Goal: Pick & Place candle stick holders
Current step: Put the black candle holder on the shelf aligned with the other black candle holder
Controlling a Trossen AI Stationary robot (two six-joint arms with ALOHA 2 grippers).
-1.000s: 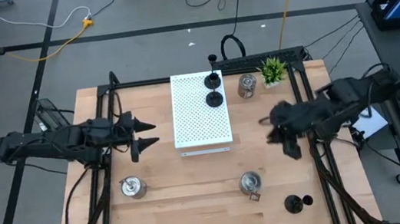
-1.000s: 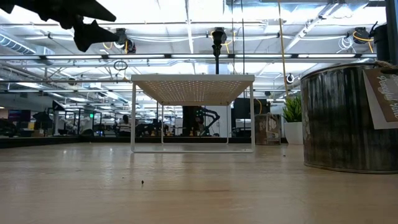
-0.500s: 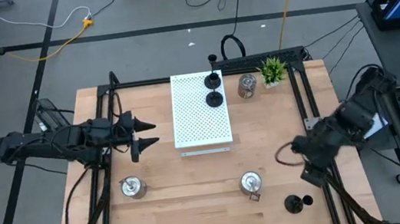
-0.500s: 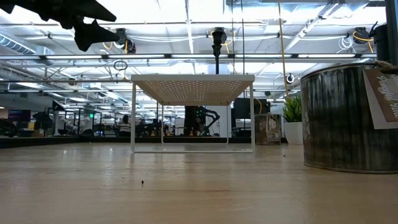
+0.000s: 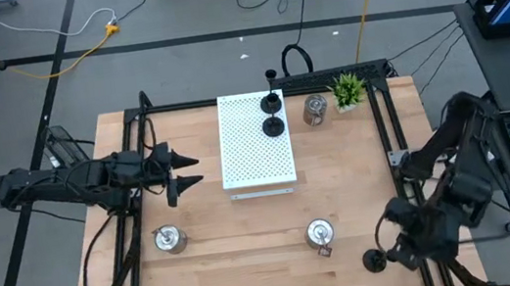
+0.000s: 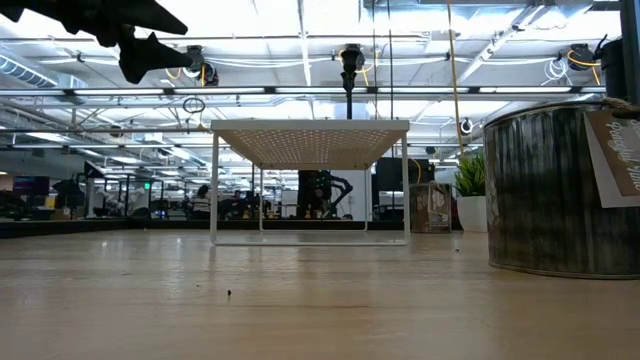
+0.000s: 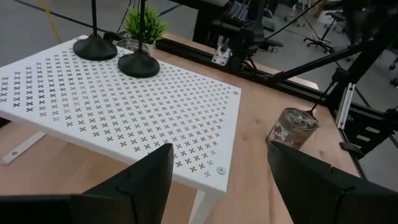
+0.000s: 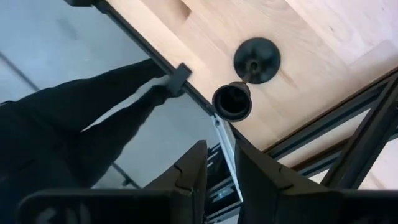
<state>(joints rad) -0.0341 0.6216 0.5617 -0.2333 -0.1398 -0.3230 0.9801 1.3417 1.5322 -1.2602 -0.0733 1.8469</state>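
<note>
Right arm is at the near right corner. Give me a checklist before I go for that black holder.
1. Right gripper empty: ok, nothing between its fingers.
2. Lined up on the black holder: ok, it sits just ahead of the fingers, not yet between them.
3. Opening wide enough: not ok, only a narrow gap, likely narrower than the holder's cup.
4. Holder upright and alone: ok, but it stands close to the table edge.
5. Room on the board: ok, only two black holders at its far end.
6. Left gripper clear: ok, open, hovering left of the board.
</note>
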